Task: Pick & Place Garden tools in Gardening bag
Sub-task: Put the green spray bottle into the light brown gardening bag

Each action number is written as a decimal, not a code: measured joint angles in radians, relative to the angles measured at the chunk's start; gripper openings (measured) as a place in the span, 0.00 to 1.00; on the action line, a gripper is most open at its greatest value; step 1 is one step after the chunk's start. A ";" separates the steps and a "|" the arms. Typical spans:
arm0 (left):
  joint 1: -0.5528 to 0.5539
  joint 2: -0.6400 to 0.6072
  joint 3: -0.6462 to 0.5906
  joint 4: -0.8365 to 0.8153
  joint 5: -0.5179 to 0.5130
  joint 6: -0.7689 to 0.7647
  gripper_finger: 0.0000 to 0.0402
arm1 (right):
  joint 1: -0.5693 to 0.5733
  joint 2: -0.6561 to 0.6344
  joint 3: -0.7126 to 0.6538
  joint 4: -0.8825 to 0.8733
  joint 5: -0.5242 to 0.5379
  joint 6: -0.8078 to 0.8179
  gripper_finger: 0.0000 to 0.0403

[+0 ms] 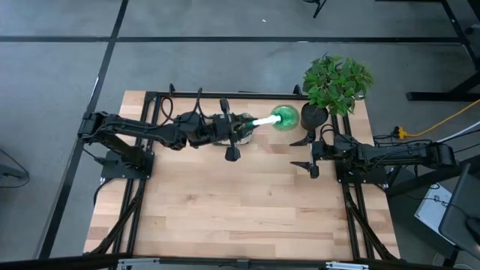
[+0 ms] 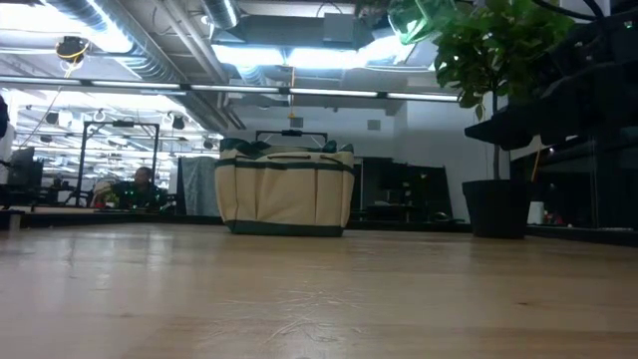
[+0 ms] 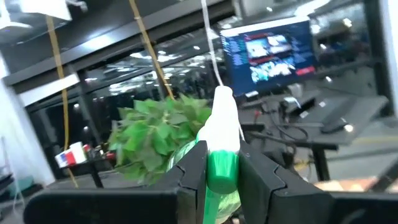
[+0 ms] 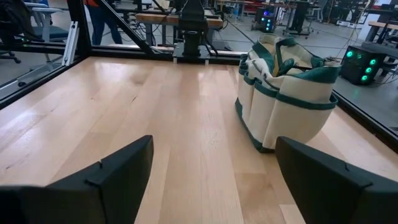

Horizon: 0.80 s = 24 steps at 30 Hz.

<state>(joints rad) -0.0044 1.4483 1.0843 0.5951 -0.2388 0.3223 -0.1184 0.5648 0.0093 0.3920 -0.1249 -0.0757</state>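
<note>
Green-and-white rigid item [image 1: 271,118]: held aloft above the far centre of the table [image 1: 247,202], projecting from the left gripper [image 1: 246,124] toward the plant [image 1: 336,81]. Left wrist view: its white-and-green neck [image 3: 222,155] sits clamped between the two dark fingers [image 3: 193,177], jaws narrowed onto it.

Bag [image 2: 285,189]: cream w/ green trim, upright on the table at far centre; in the high view it is largely hidden under the left arm. Right wrist view shows bag [image 4: 283,90] w/ side pockets, top open.

Right gripper [image 1: 310,156]: low at the table's right side, near the pot [image 1: 311,116], jaws at full spread, holding nothing.

No legible brand or label on the item or bag.
</note>
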 joint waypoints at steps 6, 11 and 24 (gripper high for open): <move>-0.010 0.000 0.001 0.039 -0.039 -0.049 0.15 | 0.000 0.000 0.000 0.000 0.000 0.000 0.85; -0.027 0.000 0.001 0.028 -0.174 -0.048 0.15 | 0.000 0.000 0.000 0.000 0.000 0.000 0.85; -0.026 0.000 0.001 -0.082 -0.496 -0.020 0.15 | 0.000 0.000 0.000 0.000 -0.001 0.000 0.85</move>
<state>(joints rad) -0.0303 1.4483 1.0851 0.5134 -0.7348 0.3019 -0.1182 0.5651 0.0097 0.3920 -0.1261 -0.0759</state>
